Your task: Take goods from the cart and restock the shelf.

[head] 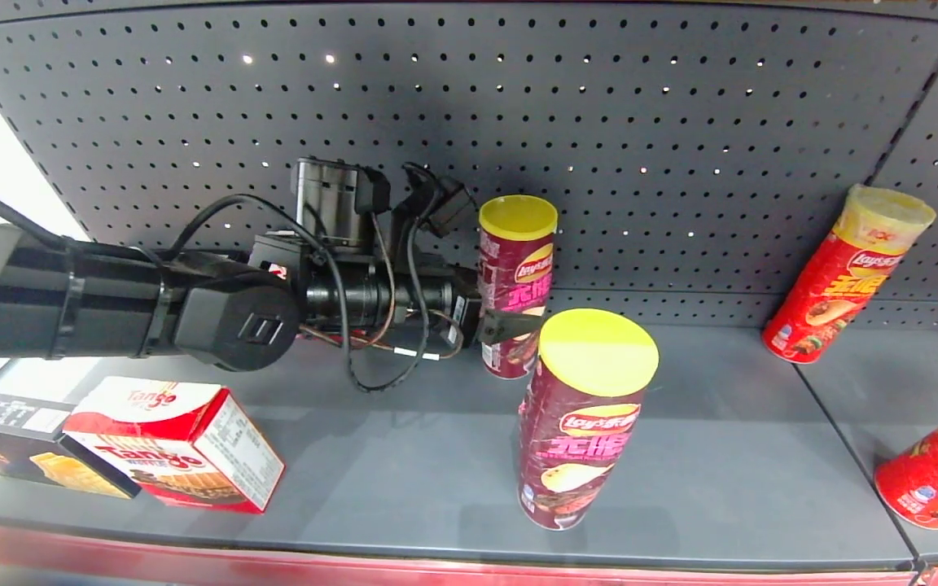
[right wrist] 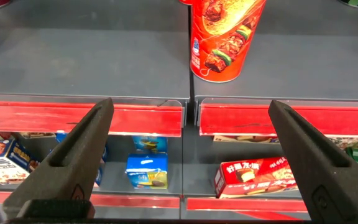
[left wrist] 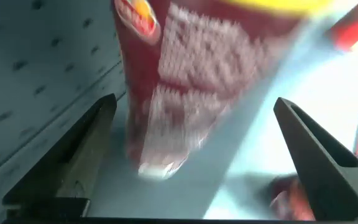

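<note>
You see a grey shelf (head: pixel 721 456) backed by pegboard (head: pixel 599 122), where the left gripper (left wrist: pixel 194 106) stands spread, unclenched, around the maroon can (head: pixel 515 285) near the back edge, blurred in the wrist view, while the right gripper (right wrist: pixel 190 109) hangs released before a red can (right wrist: pixel 225 37) on a second shelf (right wrist: pixel 92 62).

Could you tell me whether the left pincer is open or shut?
Open: the left pincer has its fingers wide apart, the maroon chip can between them.
</note>
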Controlling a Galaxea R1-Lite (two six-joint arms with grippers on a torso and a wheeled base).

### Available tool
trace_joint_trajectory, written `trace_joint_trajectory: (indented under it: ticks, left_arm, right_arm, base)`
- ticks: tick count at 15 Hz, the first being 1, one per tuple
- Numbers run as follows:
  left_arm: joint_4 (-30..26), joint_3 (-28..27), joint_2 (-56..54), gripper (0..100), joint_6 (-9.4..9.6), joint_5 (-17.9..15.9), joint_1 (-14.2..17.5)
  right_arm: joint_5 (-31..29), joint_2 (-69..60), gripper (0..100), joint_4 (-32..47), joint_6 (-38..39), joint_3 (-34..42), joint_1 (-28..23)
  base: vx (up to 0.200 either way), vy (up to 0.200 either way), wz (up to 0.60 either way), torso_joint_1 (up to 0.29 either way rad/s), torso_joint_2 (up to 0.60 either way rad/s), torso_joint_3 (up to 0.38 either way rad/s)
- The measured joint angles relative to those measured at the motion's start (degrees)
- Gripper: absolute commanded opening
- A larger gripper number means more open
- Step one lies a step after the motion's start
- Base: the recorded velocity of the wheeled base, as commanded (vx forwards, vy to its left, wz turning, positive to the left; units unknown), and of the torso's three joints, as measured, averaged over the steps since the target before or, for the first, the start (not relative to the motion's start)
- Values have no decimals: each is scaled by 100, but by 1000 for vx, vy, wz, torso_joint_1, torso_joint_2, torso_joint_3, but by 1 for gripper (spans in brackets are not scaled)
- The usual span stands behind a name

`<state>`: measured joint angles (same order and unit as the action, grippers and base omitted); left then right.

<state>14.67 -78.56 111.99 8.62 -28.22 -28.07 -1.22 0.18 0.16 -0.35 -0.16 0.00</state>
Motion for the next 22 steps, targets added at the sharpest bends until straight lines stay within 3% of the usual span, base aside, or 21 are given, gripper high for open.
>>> trace_joint_trajectory:
  ticks: [3,5,8,11,13,18,22]
  left_arm:
    - [-430,30,-139,100,528,918,22]
    - [-452,33,-166,100,697,1259,22]
    - [-441,9,-141,100,788,1687,13]
    - [-405,2,-102,100,1157,2116,66]
    - [-372,4,-98,100,1319,2188,126]
    - [-361,133,-201,100,1335,2215,160]
    - [-343,163,-340,100,1360,2450,217]
  right_arm:
    - [0,0,100,2,2,0,0]
    - [0,0,100,2,2,0,0]
    - [0,0,100,2,-2,0,0]
    - [0,0,100,0,-5,0,-2]
    - [0,0,100,0,0,0,0]
    - [0,0,100,2,-5,0,-2]
    - [0,0,100,2,0,0,0]
  base:
    - [0,0,0,0,0,0]
    - [0,0,0,0,0,0]
    - [0,0,0,0,0,0]
    - [0,0,0,0,0,0]
    - [0,0,0,0,0,0]
    - [0,0,0,0,0,0]
    - [0,0,0,0,0,0]
